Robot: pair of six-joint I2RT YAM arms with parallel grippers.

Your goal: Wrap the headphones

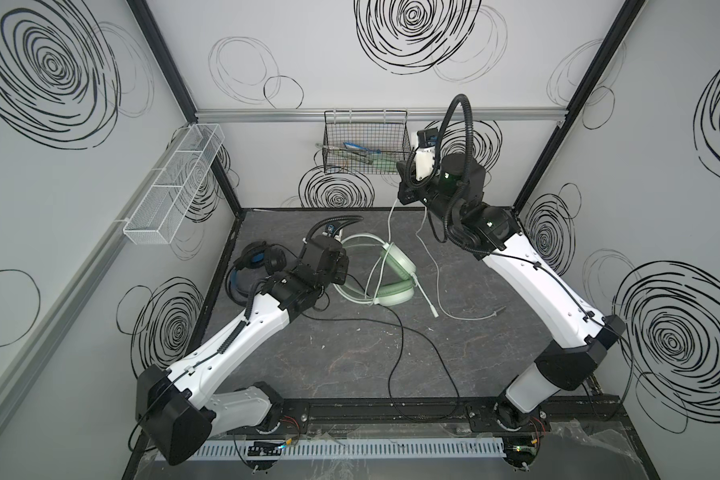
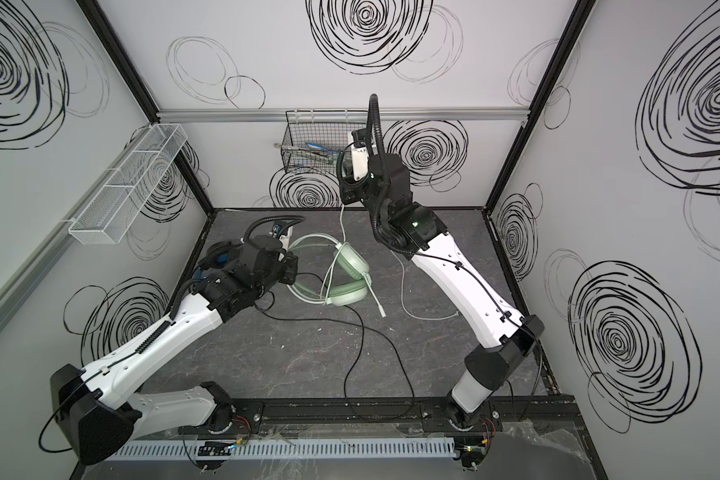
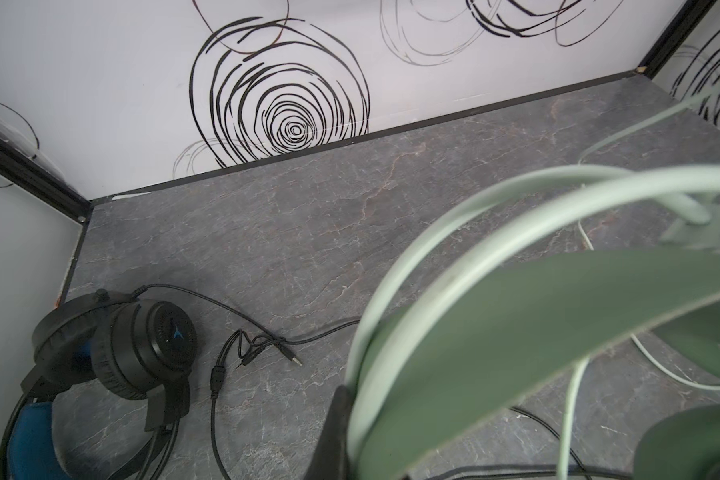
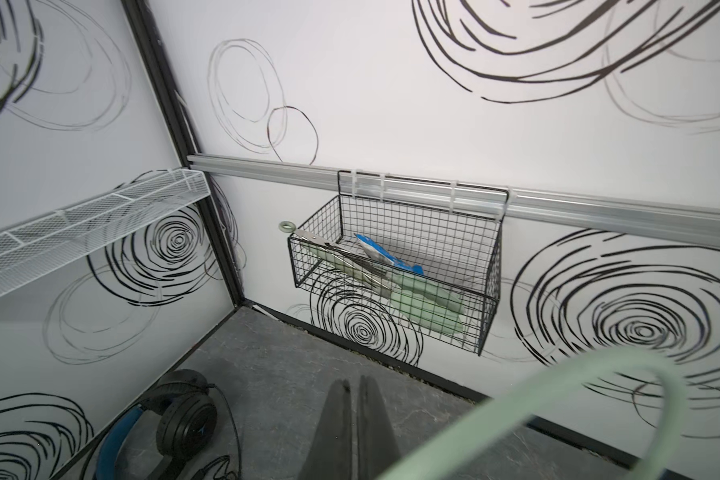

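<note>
My left claw (image 1: pixel 342 266) clamps the mint headset (image 1: pixel 393 293) by its headband; my raised right claw (image 4: pixel 354 415) pinches its white cord (image 1: pixel 389 226).

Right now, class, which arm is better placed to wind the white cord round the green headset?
Probably right: the right gripper holds the cord raised, while the left gripper grips the headset.
</note>
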